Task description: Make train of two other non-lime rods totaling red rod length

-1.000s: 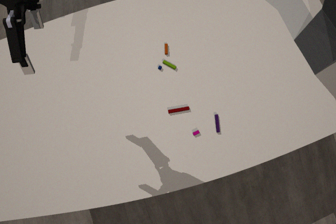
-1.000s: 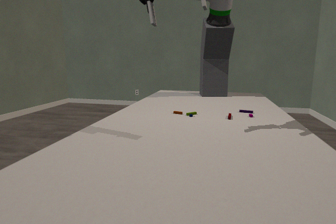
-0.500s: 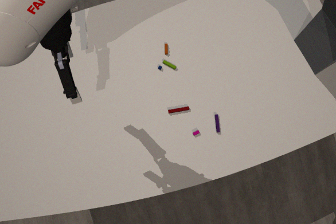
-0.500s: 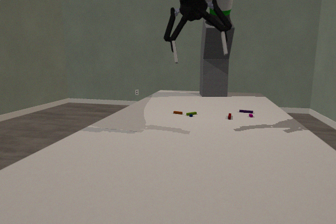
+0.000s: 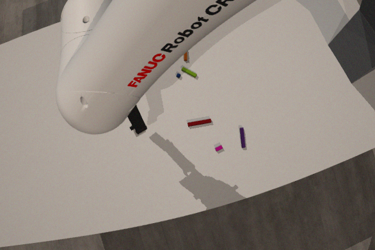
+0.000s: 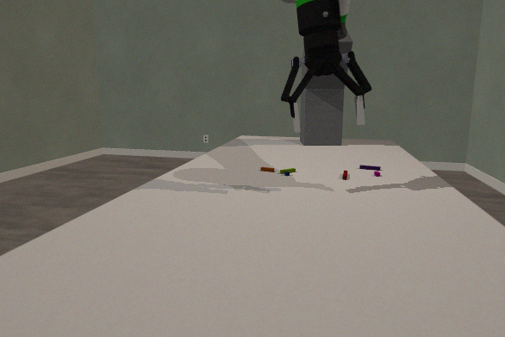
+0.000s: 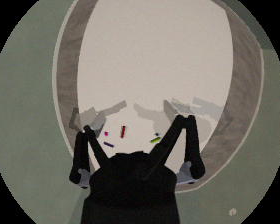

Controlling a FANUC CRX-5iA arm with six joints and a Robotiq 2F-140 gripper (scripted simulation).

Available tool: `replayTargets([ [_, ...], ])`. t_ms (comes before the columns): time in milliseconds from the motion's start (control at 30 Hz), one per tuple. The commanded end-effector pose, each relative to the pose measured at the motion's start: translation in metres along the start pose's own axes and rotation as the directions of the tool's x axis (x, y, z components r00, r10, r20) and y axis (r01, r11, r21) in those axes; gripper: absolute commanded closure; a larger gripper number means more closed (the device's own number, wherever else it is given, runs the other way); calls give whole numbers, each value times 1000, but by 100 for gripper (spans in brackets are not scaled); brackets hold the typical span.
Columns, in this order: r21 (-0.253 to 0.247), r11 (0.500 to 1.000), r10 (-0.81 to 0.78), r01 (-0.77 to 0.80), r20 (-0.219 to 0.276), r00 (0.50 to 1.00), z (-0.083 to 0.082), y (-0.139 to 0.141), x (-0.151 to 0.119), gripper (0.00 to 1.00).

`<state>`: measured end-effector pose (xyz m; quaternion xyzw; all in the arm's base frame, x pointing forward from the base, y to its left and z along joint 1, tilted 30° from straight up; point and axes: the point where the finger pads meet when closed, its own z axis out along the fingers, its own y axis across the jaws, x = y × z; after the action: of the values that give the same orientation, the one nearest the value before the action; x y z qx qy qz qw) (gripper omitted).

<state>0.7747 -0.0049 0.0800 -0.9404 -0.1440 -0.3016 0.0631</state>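
Fingers (image 6: pixel 326 106) spread wide and holding nothing, high above the rods on the tabletop (image 5: pixel 281 96).

The red rod (image 5: pixel 199 122) lies flat; near it are the purple rod (image 5: pixel 242 137) and magenta rod (image 5: pixel 219 148), while the lime rod (image 5: pixel 189 71), blue rod (image 5: pixel 178 75) and orange rod (image 5: pixel 185 55) (partly under the arm in the top view) lie well apart from it.

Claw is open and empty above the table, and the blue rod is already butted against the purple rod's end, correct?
Not quite. The claw is open and empty, but the top view shows the blue rod lying by the lime rod, far from the purple rod. No train exists yet.
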Motion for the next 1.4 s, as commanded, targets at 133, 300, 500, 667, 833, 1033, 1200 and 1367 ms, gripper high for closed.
replayTargets([
  [133, -29, 989, -143, 144, 41, 989, 39, -42, -54, 0],
  [300, -37, 971, -232, 235, 70, 970, 56, -66, -90, 0],
  [500, -43, 946, -315, 321, 98, 944, 68, -87, -126, 0],
  [667, -46, 918, -387, 395, 123, 914, 74, -103, -158, 0],
  [833, -46, 898, -428, 437, 137, 893, 77, -112, -176, 0],
  [1033, -46, 890, -443, 453, 143, 885, 77, -115, -183, 0],
  [1200, -46, 887, -448, 459, 144, 882, 77, -116, -186, 0],
  [1367, -46, 887, -448, 459, 144, 882, 77, -116, -186, 0],
])
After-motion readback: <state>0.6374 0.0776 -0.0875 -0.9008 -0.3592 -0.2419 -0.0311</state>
